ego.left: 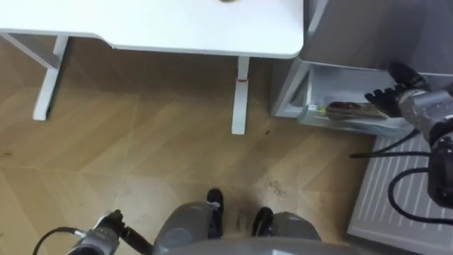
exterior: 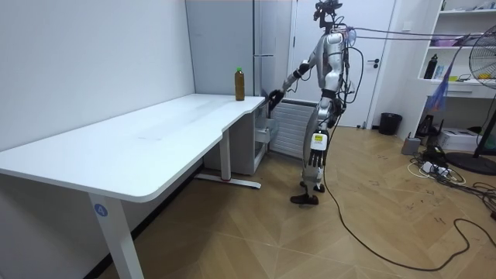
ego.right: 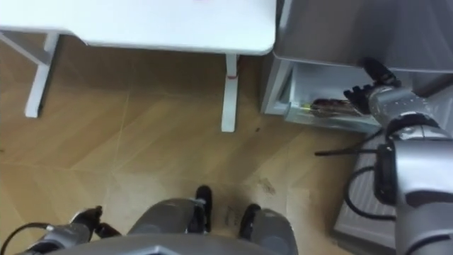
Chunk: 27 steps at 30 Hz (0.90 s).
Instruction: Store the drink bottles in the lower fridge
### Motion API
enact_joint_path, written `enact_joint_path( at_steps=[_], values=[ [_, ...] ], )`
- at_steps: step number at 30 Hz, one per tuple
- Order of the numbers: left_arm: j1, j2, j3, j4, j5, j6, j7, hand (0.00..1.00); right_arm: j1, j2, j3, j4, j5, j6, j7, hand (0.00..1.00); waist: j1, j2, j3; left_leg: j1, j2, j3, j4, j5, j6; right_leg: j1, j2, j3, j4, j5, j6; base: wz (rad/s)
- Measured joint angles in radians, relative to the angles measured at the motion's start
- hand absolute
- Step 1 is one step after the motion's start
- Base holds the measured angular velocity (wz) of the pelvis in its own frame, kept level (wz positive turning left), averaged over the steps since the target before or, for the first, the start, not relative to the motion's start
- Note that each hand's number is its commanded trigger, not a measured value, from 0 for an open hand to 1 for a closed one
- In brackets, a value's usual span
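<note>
At the desk's [ego.left: 177,25] far end the robot stands upright on the wood floor [ego.left: 141,156], facing the desk edge with the grey fridge [ego.left: 368,28] just to its right. Its right arm reaches out and down to the fridge's lower compartment [ego.left: 333,85], which stands open. The right hand [ego.left: 393,95] hangs at the compartment's mouth with its dark fingers straight and spread apart, thumb raised, gripping nothing. Just beside the fingertips a brown thing [ego.left: 350,108] lies on its side on the compartment's shelf. It has the long shape of a bottle, but whether it is one, and whether the fingers touch it, cannot be told. The room view shows a brown bottle [exterior: 239,84] with a green cap standing upright on the desk's corner nearest the fridge, well apart from both hands. The left hand [ego.left: 106,230] hangs low at the robot's left side, above the floor and away from the desk; it is open. A ribbed white panel [ego.left: 396,191] stands to the robot's right, next to the fridge. Farther back, toward the room view's right, are a dark bin [exterior: 390,122], a fan [exterior: 484,74] and wall shelves [exterior: 463,46].
</note>
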State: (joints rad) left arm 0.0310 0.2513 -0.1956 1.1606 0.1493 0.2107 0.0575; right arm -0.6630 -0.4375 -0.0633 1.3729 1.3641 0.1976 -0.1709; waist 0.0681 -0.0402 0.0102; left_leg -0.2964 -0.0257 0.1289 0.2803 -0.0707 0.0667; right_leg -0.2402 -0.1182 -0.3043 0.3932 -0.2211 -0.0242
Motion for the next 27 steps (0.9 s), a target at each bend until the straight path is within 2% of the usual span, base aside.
enact_joint_path(
  at_steps=[3,5,7,10,14,19,23,27],
  values=[
    [0.025,0.002,0.035,-0.026,0.005,0.011,-0.001,0.0,0.019,-0.001,0.0,-0.002,0.001,0.007,0.033,0.0,-0.011,-0.008,-0.0063,0.02,-0.003,0.001,-0.013,-0.001,0.002,0.022,0.001,-0.002,-0.019,0.004,0.004,0.0],
    [0.043,0.004,0.044,-0.036,0.018,0.021,-0.003,0.0,0.049,-0.001,0.0,-0.015,0.001,0.007,0.054,0.0,-0.017,-0.009,-0.0063,0.047,-0.003,0.0,-0.024,-0.002,0.003,0.055,0.016,0.002,-0.044,0.01,0.011,0.04],
    [0.057,0.005,0.072,-0.047,0.017,0.025,-0.013,0.0,0.097,-0.001,-0.001,-0.068,-0.003,0.015,0.06,0.0,-0.029,-0.01,-0.0098,0.087,-0.004,-0.001,-0.046,-0.004,0.002,0.098,0.018,0.003,-0.084,0.016,0.017,0.03],
    [0.079,0.006,0.116,-0.061,0.017,0.033,-0.018,0.0,0.163,-0.006,-0.002,-0.142,-0.048,0.018,0.079,0.0,-0.042,-0.014,-0.0105,0.125,-0.003,0.004,-0.062,-0.009,0.0,0.146,0.032,0.004,-0.12,0.023,0.019,0.0],
    [0.094,0.006,0.117,-0.068,0.016,0.045,-0.015,0.0,0.254,-0.007,-0.001,-0.236,-0.085,0.021,0.086,0.0,-0.049,-0.022,-0.0132,0.177,-0.003,0.007,-0.074,-0.023,-0.005,0.205,0.039,0.005,-0.155,0.027,0.021,-0.06],
    [0.113,0.003,0.119,-0.102,0.012,0.039,0.004,0.0,0.376,0.017,0.0,-0.351,-0.114,0.013,0.101,0.0,-0.055,-0.031,-0.0172,0.23,-0.001,0.008,-0.093,-0.036,-0.015,0.262,0.051,0.024,-0.194,0.028,0.023,-0.07],
    [0.125,-0.009,0.136,-0.1,0.006,0.038,0.028,0.0,0.491,0.05,0.001,-0.376,-0.12,-0.008,0.11,0.0,-0.037,-0.033,-0.0229,0.258,0.004,0.014,-0.09,-0.057,-0.021,0.299,0.059,0.031,-0.215,0.028,0.023,-0.08],
    [0.161,-0.057,0.207,-0.102,-0.002,0.033,0.048,0.0,0.62,0.125,0.0,-0.36,-0.152,-0.017,0.127,0.0,-0.037,-0.018,-0.0174,0.281,0.011,0.015,-0.074,-0.084,-0.028,0.333,0.067,0.032,-0.228,0.027,0.024,-0.05]
  ],
)
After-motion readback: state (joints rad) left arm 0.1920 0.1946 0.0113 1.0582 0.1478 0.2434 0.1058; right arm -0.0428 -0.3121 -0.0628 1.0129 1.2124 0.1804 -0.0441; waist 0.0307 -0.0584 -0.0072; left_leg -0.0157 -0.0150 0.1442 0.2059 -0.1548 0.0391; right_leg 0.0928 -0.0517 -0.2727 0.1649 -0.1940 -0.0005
